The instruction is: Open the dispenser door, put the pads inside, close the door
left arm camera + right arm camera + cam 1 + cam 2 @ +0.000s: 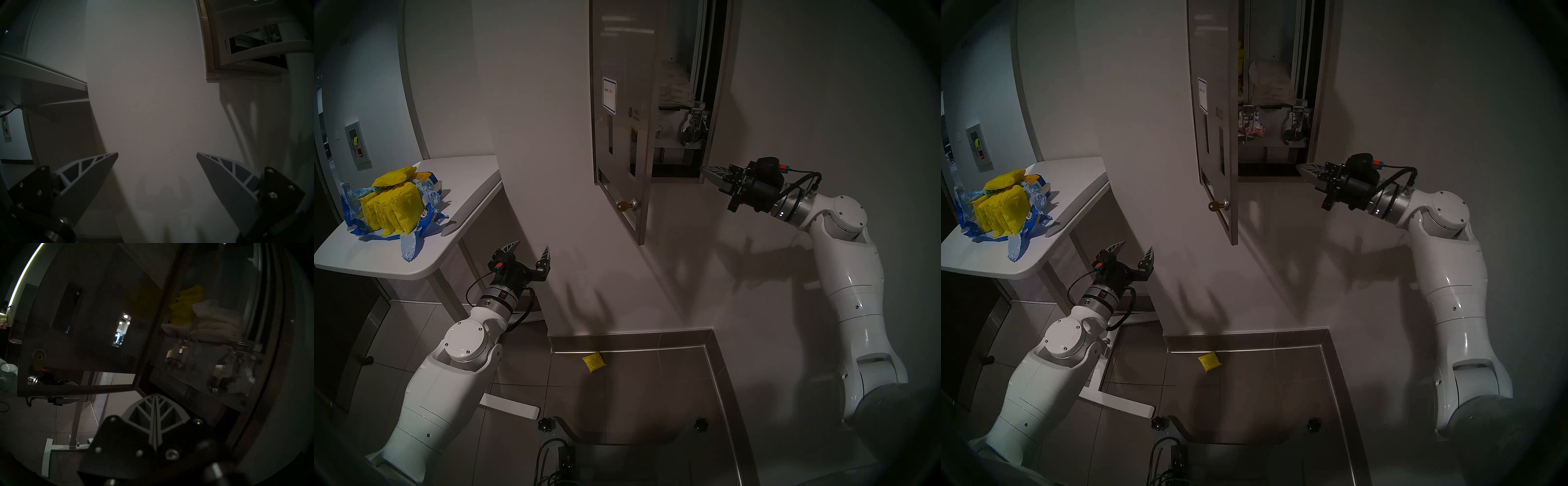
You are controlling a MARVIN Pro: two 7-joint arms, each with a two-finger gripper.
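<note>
The right pincer [709,173] is pressed tight together and holds nothing. Its tip sits just beside the bottom right corner of the open dispenser [704,101], and I cannot tell if it touches the frame. Past the tip, to the pincer's left, the dispenser door [619,118] hangs swung out on its left edge. A brass key [622,205] sticks out low on the door.

The door looks like stiff, smooth metal. I think it will swing easily on its hinge but feel slippery, so a push on its free edge or flat back should work better than a pinch.

Inside, up and ahead of the pincer, the right wrist view shows a stack of white pads [219,317] with something yellow [186,305] beside it.

The yellow pads [392,207] are far off on the white table [463,190], well to the left, piled in a torn blue bag [415,234]. One more yellow pad [594,361] lies on the floor below. They look light, soft and crinkly. I think a gentle pinch in the flat middle is best, or the wrapper may slide out.

The right arm reaches up, with its wrist about level and pointing at the dispenser. The left pincer [531,250] is spread wide and empty. It hangs low beside the table edge, facing the bare wall [153,84].
</note>
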